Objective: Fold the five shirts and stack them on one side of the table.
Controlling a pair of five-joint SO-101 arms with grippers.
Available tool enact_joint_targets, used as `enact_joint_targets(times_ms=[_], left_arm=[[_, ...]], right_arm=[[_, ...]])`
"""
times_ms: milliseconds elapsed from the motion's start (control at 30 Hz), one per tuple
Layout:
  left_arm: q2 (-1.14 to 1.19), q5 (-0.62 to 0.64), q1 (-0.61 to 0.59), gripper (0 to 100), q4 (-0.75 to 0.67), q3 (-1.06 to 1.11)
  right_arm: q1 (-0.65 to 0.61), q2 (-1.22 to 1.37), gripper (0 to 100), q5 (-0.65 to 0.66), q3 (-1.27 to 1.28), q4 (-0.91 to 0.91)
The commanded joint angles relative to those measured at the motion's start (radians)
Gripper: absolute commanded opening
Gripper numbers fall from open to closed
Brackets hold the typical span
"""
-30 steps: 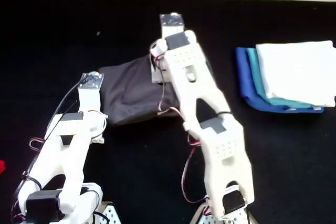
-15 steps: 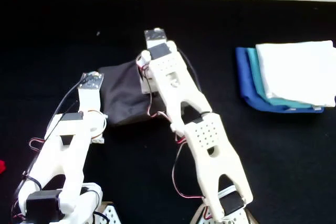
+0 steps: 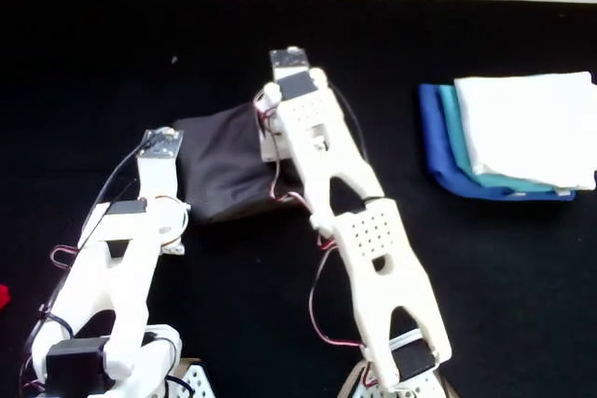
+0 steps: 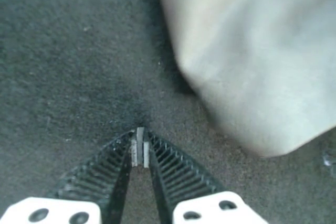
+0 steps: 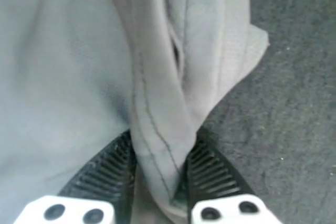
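From above, the black desk [image 3: 485, 267] carries a dark grey shirt [image 3: 219, 170], which lies folded left of the middle between the two arms' ends. The left arm [image 3: 131, 249] comes up from the near edge, and its wrist sits at the shirt's left edge. The right arm [image 3: 322, 160] stretches farther out, and its wrist is over the shirt's right, far part. Well apart on the desk's right side lies a stack [image 3: 508, 142] of folded shirts. A white shirt [image 3: 532, 123] is on top, a teal shirt [image 3: 466, 151] is under it and a blue shirt [image 3: 438, 151] is at the bottom, each lower one showing at the left and near edges. A small red thing [image 3: 3, 297] shows at the left border.

In the left wrist view, the left hand [image 4: 139, 150] is clenched. Its ribbed fingers [image 4: 176, 169] meet at the tips with nothing between them, low over the bare dark cloth of the desk. The grey shirt's rounded edge lies near, apart from the fingertips.

In the right wrist view, the right hand [image 5: 160, 142] is grasping the grey shirt, with a stitched fold of the fabric pinched between its two fingers [image 5: 207, 169]. The fold rises from the grip in long creases, and the rest of the garment spreads broadly to one side. On the other side the dark desk shows past a corner of the hem.
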Motion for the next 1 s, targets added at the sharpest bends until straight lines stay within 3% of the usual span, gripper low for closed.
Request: enact_joint_targets(times_ms=[0, 100, 333, 633, 967], left_arm=[[-0.005, 0.074, -0.108, 1, -0.041, -0.013], [-0.005, 0.186, -0.166, 1, -0.049, -0.021], [0.004, 0.147, -0.124, 1, -0.077, -0.015], [0.004, 0.147, -0.12, 1, -0.078, -0.015], [0.004, 0.147, -0.12, 1, -0.078, -0.015]], right_arm=[[0.113, -0.001, 0.5, 0.043, -0.076, 0.059], [0.191, -0.01, 0.5, 0.103, -0.13, 0.081], [0.291, -0.124, 0.5, 0.227, -0.156, 0.084], [0.335, -0.593, 0.5, 0.342, 0.185, 0.082], [0.65, -0.754, 0.5, 0.591, 0.292, 0.076]])
